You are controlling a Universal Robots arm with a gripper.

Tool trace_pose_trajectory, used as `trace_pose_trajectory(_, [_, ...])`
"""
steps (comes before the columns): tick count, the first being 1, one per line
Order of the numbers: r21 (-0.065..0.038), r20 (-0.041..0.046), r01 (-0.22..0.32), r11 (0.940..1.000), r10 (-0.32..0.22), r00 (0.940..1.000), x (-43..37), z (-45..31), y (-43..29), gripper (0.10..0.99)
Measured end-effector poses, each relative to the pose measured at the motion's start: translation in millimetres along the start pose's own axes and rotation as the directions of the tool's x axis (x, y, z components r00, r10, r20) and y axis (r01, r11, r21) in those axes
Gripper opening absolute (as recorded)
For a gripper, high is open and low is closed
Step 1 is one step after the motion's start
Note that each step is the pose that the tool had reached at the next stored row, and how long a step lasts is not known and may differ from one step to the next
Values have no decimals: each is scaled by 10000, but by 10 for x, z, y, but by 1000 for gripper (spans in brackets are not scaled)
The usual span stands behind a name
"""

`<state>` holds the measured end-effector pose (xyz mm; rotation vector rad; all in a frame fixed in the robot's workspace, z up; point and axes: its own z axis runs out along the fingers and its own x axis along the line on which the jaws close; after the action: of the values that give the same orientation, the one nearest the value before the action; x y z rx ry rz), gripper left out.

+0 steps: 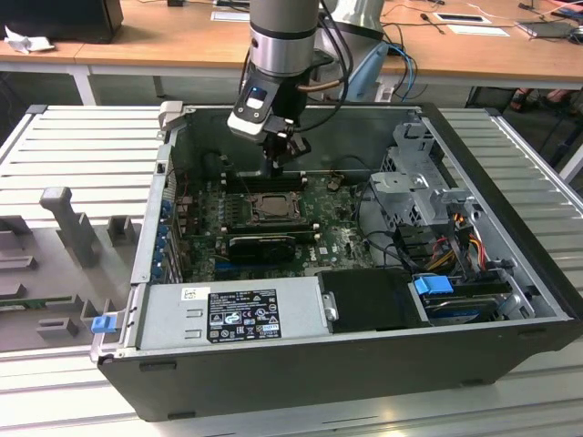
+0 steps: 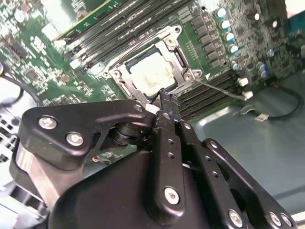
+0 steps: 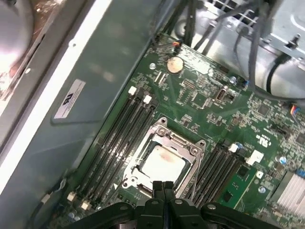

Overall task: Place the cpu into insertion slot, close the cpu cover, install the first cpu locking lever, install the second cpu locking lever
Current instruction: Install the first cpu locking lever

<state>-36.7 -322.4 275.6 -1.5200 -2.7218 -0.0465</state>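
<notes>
The gripper (image 1: 276, 171) is pressed together on nothing, cpu (image 1: 271, 208) at six o'clock from it in the exterior view, cpu cover (image 3: 177, 141) edge hidden behind its fingertips (image 3: 157, 191)

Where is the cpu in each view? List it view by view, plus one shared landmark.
Exterior view: cpu mid-board, directly under the gripper.
Second wrist view: cpu framed by the cpu cover, just beyond the gripper's tip.
First wrist view: cpu, likewise framed.
Shared landmark: the black memory slots beside the cover.
</notes>
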Motion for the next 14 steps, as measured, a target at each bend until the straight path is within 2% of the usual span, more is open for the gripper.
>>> trace_pose_trajectory(4, [11,-3,601,9982,-601,9982,0,0,0,106])
trace_pose_trajectory(9, [-89,72,1016,9948,-1015,9948,0,1,0,106])
trace_pose_trajectory(14, [-77,69,1427,9897,-1427,9897,1,0,-1,106])
